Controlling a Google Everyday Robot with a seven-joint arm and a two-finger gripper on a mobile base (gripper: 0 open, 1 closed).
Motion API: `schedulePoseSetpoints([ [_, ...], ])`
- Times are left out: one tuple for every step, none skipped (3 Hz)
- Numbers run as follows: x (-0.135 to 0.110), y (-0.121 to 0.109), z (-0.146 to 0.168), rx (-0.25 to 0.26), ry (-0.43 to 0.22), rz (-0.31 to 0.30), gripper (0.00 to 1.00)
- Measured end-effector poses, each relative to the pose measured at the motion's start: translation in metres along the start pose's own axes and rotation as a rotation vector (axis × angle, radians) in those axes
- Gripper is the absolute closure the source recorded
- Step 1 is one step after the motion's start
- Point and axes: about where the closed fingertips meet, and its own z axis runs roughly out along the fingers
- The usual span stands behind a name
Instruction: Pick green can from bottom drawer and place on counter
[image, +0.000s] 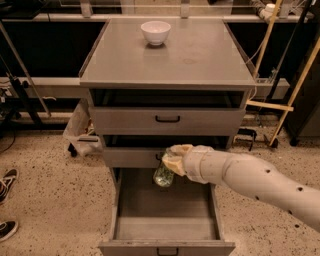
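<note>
Green can (163, 176) tight in end effector (168, 166), above open bottom drawer (165, 212).

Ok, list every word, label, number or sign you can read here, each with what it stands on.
None can be read.
Shiny green-patterned metal can, held by the gripper above the open grey bottom drawer: print too blurred to read.
Small white round bowl on the flat grey counter: no markings visible.
Two upper grey drawer fronts: no labels visible.
</note>
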Motion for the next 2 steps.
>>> schedulePoseSetpoints([
  [-0.0332, -0.0008, -0.0161, 0.035, -0.001, -0.049, 1.00],
  [-0.0333, -0.0008, -0.0161, 0.036, -0.001, -0.049, 1.00],
])
